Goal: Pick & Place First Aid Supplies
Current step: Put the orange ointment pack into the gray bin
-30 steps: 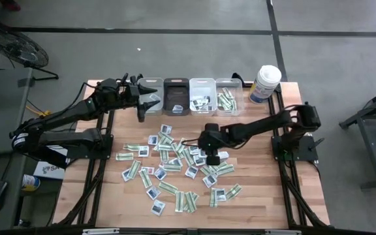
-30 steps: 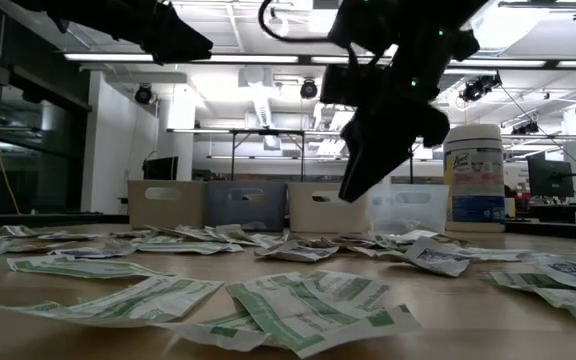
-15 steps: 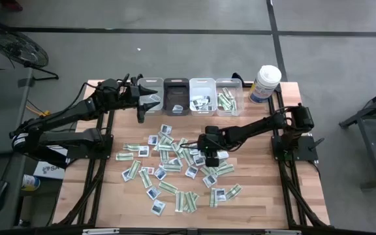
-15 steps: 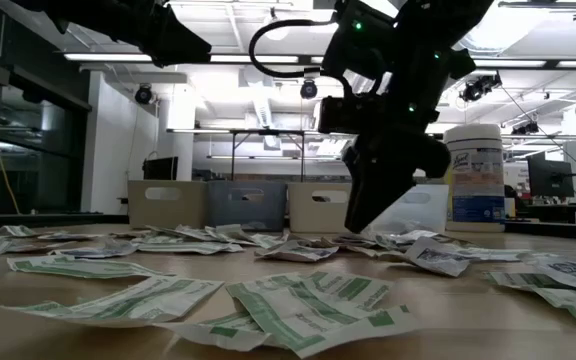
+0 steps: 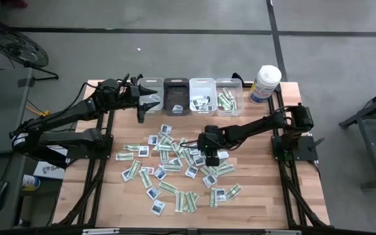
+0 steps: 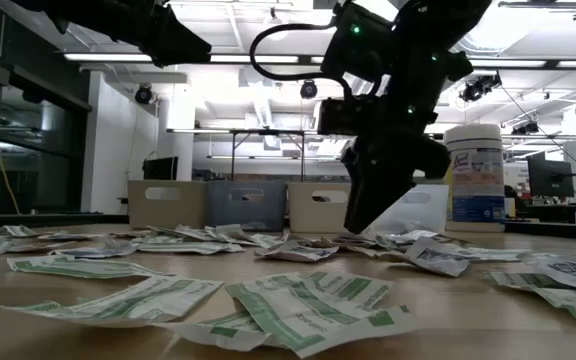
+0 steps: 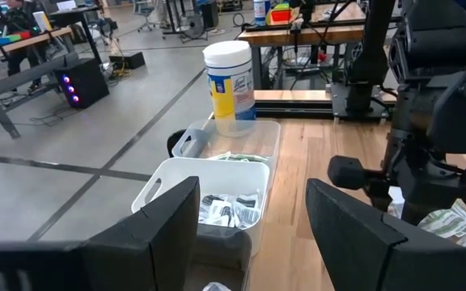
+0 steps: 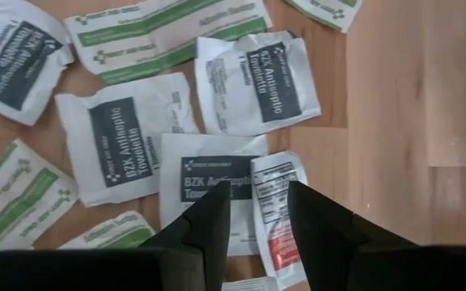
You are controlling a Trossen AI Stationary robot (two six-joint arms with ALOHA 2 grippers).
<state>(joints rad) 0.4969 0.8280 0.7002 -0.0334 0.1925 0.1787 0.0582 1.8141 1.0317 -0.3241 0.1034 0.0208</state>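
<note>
Packets (image 5: 175,163) litter the table below the bins (image 5: 189,96); right gripper (image 5: 212,158) hovers open over them, left gripper (image 5: 150,99) open above the leftmost bin.

Four bins (image 5: 188,96) stand in a row along the far edge of the surface (image 5: 260,196), with a canister (image 5: 265,83) just right of them. The packets (image 5: 175,166) lie scattered across the middle of the surface, before the bins; more lie in the two rightmost bins.
</note>
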